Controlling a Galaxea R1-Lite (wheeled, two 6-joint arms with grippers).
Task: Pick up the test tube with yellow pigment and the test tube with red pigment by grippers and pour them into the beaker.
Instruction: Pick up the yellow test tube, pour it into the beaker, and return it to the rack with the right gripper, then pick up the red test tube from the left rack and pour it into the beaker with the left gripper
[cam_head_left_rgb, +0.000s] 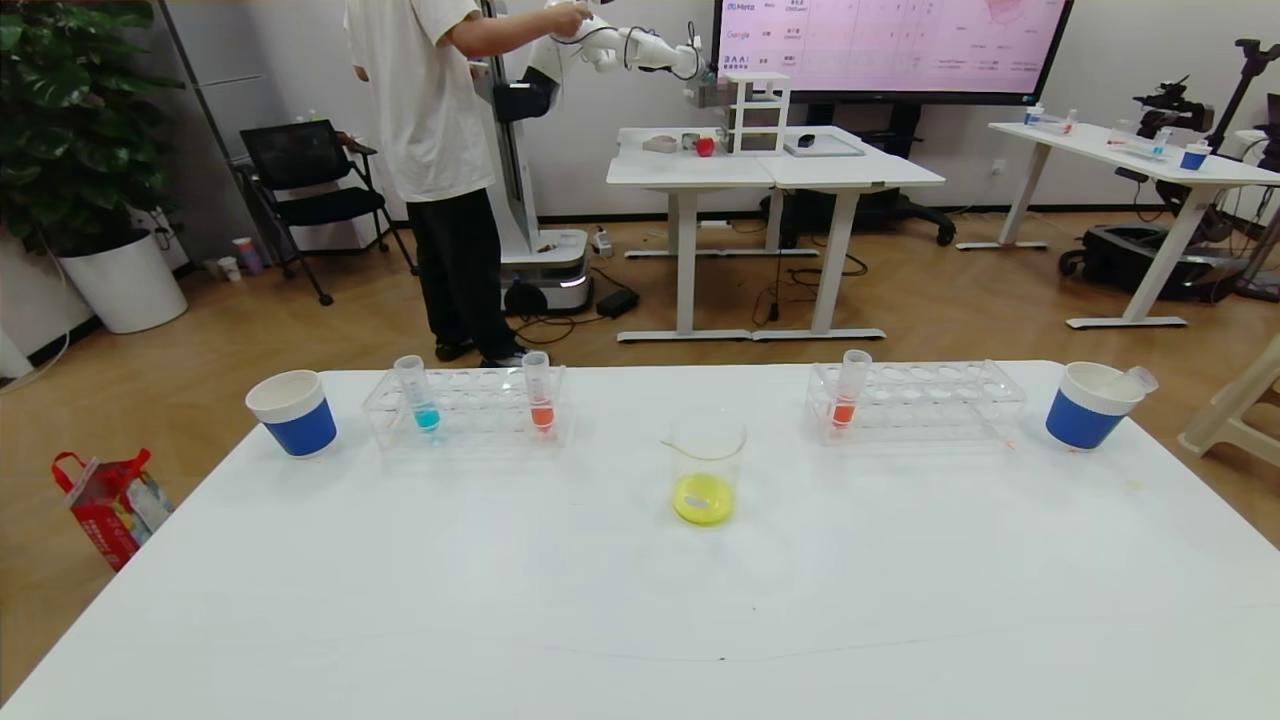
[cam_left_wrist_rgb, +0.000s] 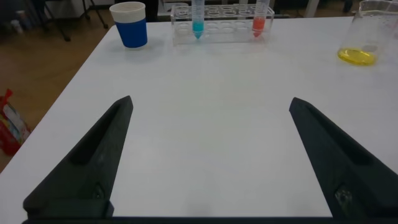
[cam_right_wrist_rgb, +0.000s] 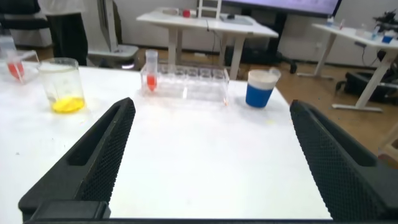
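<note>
The beaker (cam_head_left_rgb: 706, 470) stands mid-table with yellow liquid in its bottom; it also shows in the left wrist view (cam_left_wrist_rgb: 364, 37) and the right wrist view (cam_right_wrist_rgb: 62, 84). One red-pigment test tube (cam_head_left_rgb: 539, 390) stands upright in the left rack, another (cam_head_left_rgb: 850, 388) in the right rack. A clear tube (cam_head_left_rgb: 1138, 380) with no visible tint leans in the right paper cup (cam_head_left_rgb: 1090, 405). No tube with yellow liquid shows. My left gripper (cam_left_wrist_rgb: 211, 101) and right gripper (cam_right_wrist_rgb: 212, 102) are open and empty over bare table near the front, out of the head view.
A blue-liquid tube (cam_head_left_rgb: 417, 392) stands in the left rack (cam_head_left_rgb: 465, 420). The right rack (cam_head_left_rgb: 920, 400) is otherwise empty. A blue-and-white cup (cam_head_left_rgb: 293, 412) stands at the far left. A person and another robot stand beyond the table's far edge.
</note>
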